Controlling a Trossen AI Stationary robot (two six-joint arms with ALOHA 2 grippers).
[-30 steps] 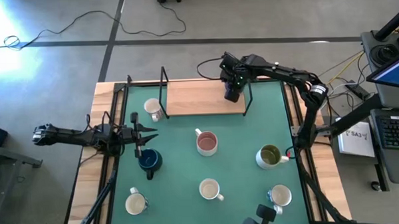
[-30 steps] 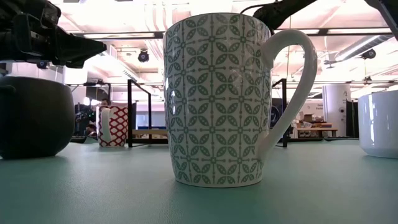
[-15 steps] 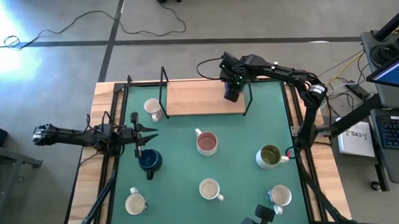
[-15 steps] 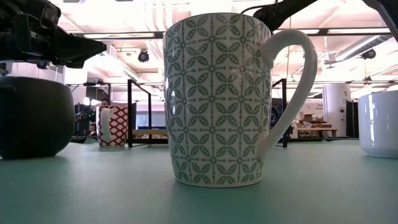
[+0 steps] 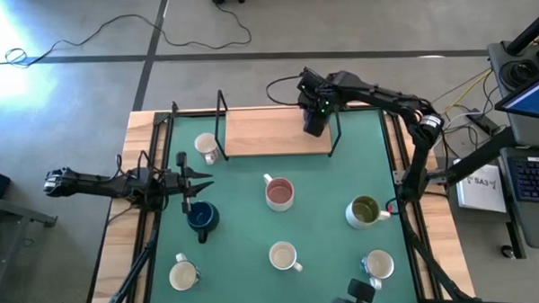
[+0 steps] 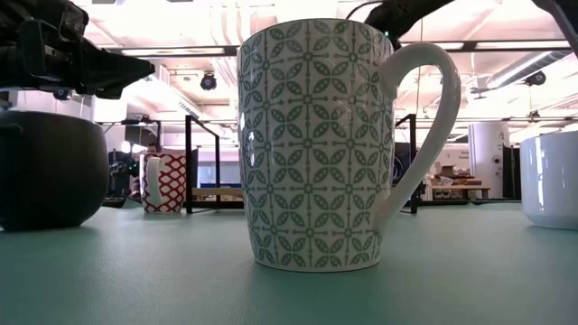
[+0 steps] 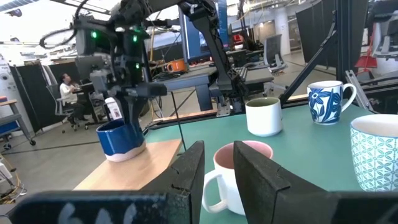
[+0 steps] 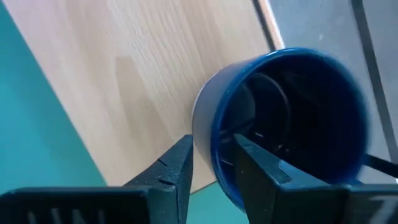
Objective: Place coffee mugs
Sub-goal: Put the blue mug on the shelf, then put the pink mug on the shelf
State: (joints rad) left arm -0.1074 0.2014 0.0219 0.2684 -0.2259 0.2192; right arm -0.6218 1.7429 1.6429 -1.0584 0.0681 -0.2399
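Observation:
My right gripper (image 5: 314, 125) is over the right end of the wooden board (image 5: 269, 133), part open at the rim of a dark blue mug (image 8: 286, 124), which the left wrist view also shows as the blue mug (image 7: 120, 140) standing on the board. My left gripper (image 5: 201, 184) hovers open at the table's left side, just beyond a second dark blue mug (image 5: 202, 217), touching nothing. On the green mat stand the pink-inside mug (image 5: 280, 194), the olive-inside mug (image 5: 363, 211) and several white mugs, one of them red-patterned (image 5: 206, 147). My right gripper has let go of the dark blue mug's rim wall (image 8: 205, 146), one finger (image 8: 258, 165) inside the cup and one outside. The fingers come from above, pointing down. The mug's base (image 7: 124, 152) rests on the wooden board, roughly upright.
Black metal posts (image 5: 221, 117) frame the board at the table's far edge. White mugs stand along the near edge (image 5: 184, 275) (image 5: 283, 255) (image 5: 377, 266); the green-patterned mug (image 6: 316, 144) fills the low view. Bare mat lies between the board and the pink-inside mug.
My right arm has shifted very slightly over the board's right end; the blue mug stays on the board.

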